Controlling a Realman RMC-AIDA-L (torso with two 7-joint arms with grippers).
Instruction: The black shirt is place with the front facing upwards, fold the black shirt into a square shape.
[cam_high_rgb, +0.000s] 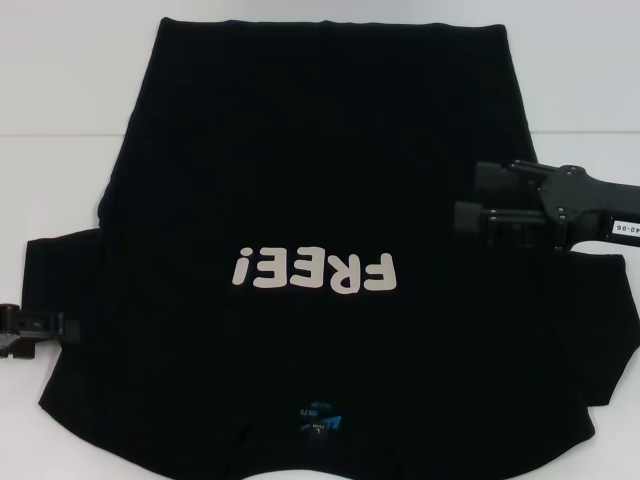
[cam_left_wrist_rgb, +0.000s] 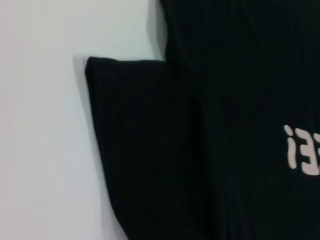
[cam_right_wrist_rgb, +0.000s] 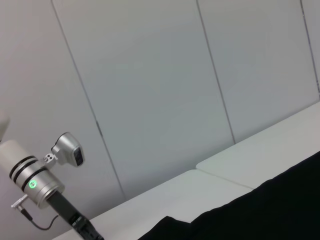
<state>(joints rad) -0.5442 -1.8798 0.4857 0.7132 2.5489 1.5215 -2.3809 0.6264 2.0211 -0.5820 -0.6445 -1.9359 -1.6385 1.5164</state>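
The black shirt (cam_high_rgb: 300, 150) lies spread flat on the white table (cam_high_rgb: 60, 120), front up. Its pale "FREE!" lettering (cam_high_rgb: 315, 272) reads upside down to me, and the blue neck label (cam_high_rgb: 315, 420) is at the near edge. My right gripper (cam_high_rgb: 468, 195) hovers open over the shirt's right side, near the right sleeve, with nothing between its fingers. My left gripper (cam_high_rgb: 30, 328) sits at the outer edge of the left sleeve (cam_high_rgb: 70, 270). The left wrist view shows that sleeve (cam_left_wrist_rgb: 140, 140) lying flat, with part of the lettering (cam_left_wrist_rgb: 302, 150) beside it.
Bare white table (cam_left_wrist_rgb: 40, 150) surrounds the shirt on the left and at the back. The right wrist view shows a panelled wall (cam_right_wrist_rgb: 150, 90), my silver left arm (cam_right_wrist_rgb: 30, 182) with a green light, the table (cam_right_wrist_rgb: 220, 180) and the shirt's edge (cam_right_wrist_rgb: 270, 205).
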